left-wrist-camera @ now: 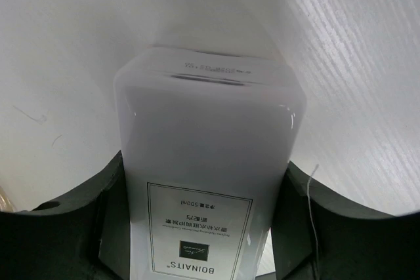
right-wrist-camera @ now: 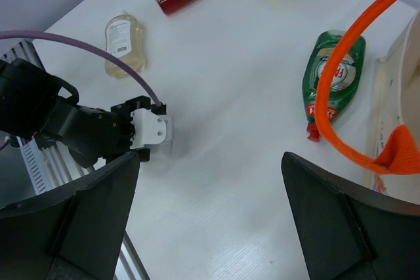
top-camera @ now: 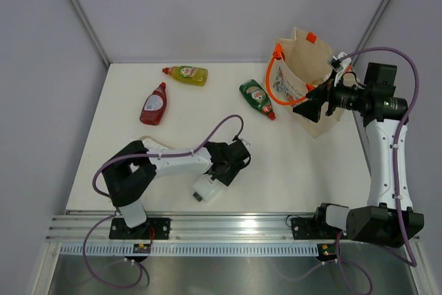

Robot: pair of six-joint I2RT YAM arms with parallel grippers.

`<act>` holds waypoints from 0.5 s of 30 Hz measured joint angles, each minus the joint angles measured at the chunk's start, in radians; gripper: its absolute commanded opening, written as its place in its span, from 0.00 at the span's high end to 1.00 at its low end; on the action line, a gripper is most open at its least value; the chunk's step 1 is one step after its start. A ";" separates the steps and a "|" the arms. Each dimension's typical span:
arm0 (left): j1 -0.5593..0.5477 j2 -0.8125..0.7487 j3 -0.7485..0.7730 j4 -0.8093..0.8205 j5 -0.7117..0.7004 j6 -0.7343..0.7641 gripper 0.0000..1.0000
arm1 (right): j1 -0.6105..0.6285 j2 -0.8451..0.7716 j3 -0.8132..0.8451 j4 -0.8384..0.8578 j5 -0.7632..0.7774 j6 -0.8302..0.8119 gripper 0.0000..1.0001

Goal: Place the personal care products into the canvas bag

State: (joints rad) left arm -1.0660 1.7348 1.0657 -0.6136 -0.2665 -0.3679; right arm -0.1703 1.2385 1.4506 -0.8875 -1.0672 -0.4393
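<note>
Left arm folded low, left gripper (top-camera: 218,170) clamping the flat white bottle (top-camera: 206,188); right gripper (top-camera: 309,106) raised beside the canvas bag (top-camera: 298,52), jaws wide.

I think I am working in a robot test lab. The white tabletop (top-camera: 304,164) is plain, with bare grey walls (top-camera: 41,67) close behind it and at both its sides. A metal rail (top-camera: 228,220) runs along its near edge, and the left arm (top-camera: 173,160) and right arm (top-camera: 387,164) are bolted there. Purple cables (top-camera: 222,126) loop over it.
</note>
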 measured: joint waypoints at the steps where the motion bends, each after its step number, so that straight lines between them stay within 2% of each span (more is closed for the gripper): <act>1: 0.000 -0.002 0.000 0.006 0.001 0.000 0.79 | 0.000 -0.007 -0.021 0.000 -0.002 0.002 0.05; 3: 0.007 -0.007 -0.002 0.019 0.014 -0.007 0.99 | 0.002 -0.023 -0.051 -0.001 -0.001 0.012 0.07; 8: 0.101 -0.081 -0.064 0.083 0.152 -0.073 1.00 | 0.033 -0.066 -0.095 0.006 0.013 0.061 0.14; 15: 0.409 -0.275 -0.186 0.282 0.396 -0.302 1.00 | 0.314 -0.102 -0.231 0.064 0.159 0.252 0.14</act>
State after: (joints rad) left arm -0.6571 1.4597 0.8799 -0.3321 0.1291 -0.6701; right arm 0.1440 1.1362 1.2194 -0.8238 -0.9085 -0.1871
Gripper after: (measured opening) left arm 0.744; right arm 0.851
